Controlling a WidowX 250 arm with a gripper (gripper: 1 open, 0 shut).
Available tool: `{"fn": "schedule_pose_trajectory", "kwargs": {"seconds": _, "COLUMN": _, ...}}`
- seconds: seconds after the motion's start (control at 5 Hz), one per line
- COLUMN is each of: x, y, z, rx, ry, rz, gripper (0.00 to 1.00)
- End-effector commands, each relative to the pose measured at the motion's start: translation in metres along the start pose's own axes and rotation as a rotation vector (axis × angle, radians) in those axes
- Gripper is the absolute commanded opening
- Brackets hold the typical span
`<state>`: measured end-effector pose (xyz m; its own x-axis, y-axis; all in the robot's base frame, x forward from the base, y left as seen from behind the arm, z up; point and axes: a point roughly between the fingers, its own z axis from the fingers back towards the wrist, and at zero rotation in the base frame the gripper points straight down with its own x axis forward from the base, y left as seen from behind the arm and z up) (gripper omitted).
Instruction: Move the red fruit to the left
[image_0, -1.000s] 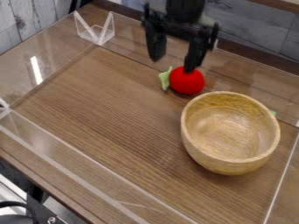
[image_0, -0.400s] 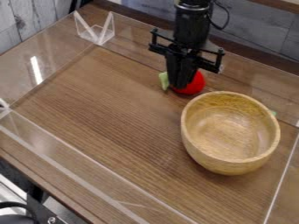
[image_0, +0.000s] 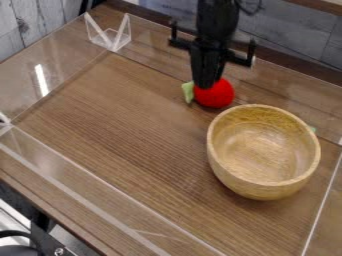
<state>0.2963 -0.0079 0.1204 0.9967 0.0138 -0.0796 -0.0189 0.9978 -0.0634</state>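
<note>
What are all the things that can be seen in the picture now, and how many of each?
Fruit: one, red with a green leaf, on the table behind the bowl, below the end effector.
Bowl: one, tan, on the right side of the table.
Table: one, brown wood, under the fruit and the bowl.
Wire frame: one, whitish, near the far edge, left of the arm.
Cable: at least one, black, bottom left corner.
Small green thing: one, partly hidden behind the bowl's right side.
Arm: one, dark, entering from the top.
End effector: one, dark, at the fruit; its fingertips are blurred.
</note>
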Motion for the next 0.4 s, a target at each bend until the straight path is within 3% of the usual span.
{"fn": "schedule_pose_trajectory", "kwargs": {"seconds": 0.0, "x": 0.0063, "y": 0.0060, "z": 0.0380, "rx": -0.026, "ry": -0.112, "rz": 0.017, "gripper": 0.00}}
{"fn": "schedule_pose_trajectory", "kwargs": {"seconds": 0.2, "x": 0.0088, "y": 0.0067, "z": 0.0414, "rx": -0.036, "ry": -0.120, "rz": 0.025, "gripper": 0.00}}
